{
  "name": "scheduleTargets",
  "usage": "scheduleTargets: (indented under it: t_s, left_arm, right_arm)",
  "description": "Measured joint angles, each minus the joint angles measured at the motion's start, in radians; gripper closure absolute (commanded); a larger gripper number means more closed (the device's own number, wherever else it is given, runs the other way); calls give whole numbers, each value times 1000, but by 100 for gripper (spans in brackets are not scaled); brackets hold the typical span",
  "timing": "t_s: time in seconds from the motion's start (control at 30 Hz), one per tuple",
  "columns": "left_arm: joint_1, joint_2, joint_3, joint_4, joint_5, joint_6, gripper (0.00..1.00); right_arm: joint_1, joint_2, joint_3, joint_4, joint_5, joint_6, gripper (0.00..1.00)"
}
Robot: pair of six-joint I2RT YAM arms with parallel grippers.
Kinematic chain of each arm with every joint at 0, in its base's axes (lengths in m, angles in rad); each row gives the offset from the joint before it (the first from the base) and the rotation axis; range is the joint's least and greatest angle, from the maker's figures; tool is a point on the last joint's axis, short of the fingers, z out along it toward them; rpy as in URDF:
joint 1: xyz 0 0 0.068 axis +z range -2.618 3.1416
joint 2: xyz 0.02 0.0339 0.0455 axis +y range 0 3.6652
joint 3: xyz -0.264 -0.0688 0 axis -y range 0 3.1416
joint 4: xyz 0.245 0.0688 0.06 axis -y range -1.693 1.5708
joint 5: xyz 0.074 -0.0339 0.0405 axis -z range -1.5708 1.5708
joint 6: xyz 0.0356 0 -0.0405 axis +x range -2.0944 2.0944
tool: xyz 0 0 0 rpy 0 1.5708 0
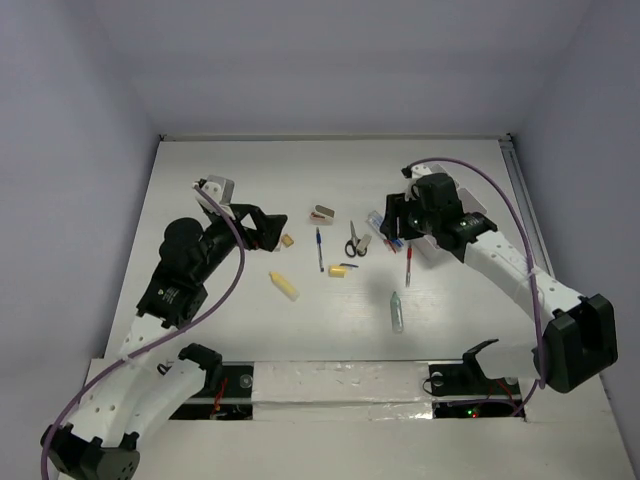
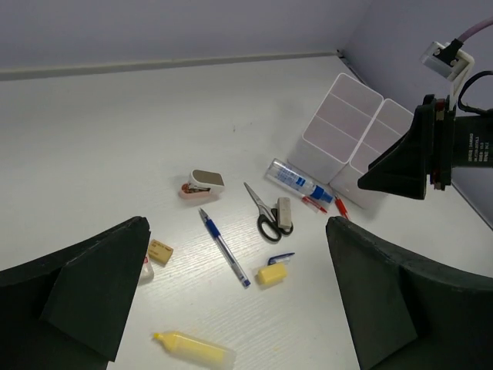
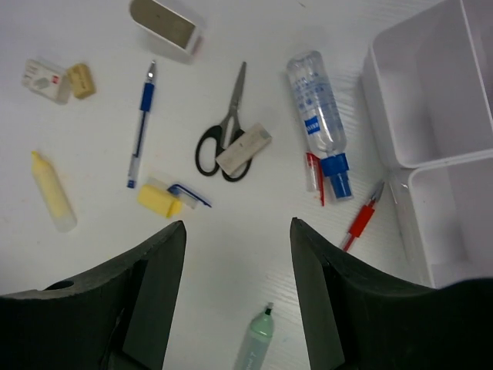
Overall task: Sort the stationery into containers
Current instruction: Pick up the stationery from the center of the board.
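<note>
Hovering over the bench (image 3: 92, 31) with the left claw (image 2: 237, 231) and right claw (image 3: 239, 231) both open and empty, I judged sorting unstarted: stationery (image 3: 223, 146) lay loose beside the tray (image 3: 431, 166), so next I needed to drop onto the red pen (image 3: 360, 220).

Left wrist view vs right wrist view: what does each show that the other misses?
Only the left wrist view: the right arm, at the frame's right edge. Only the right wrist view: the green marker. Both: the tray, scissors, blue pen, clear tube and yellow stick.
</note>
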Motion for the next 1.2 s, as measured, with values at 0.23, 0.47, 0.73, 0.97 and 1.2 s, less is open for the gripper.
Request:
scheduleTargets:
  t_s: [0.23, 0.47, 0.73, 0.97, 1.2]
  left_arm:
    - [-2, 21, 0, 1, 3, 8, 1]
    - [-2, 37, 0, 1, 12, 8, 1]
    - [-3, 37, 0, 1, 16, 13, 1]
    - [-20, 37, 0, 1, 18, 15, 1]
    - [-21, 37, 0, 1, 19, 16, 1]
  right_arm:
    - [0, 17, -74, 44, 91, -31, 42]
    - [0, 105, -77, 93, 180, -60, 48]
    - [0, 229, -75, 122, 268, -85, 53]
    - [0, 313, -53, 124, 299, -94, 58]
    - [0, 330, -52, 147, 314, -106, 54]
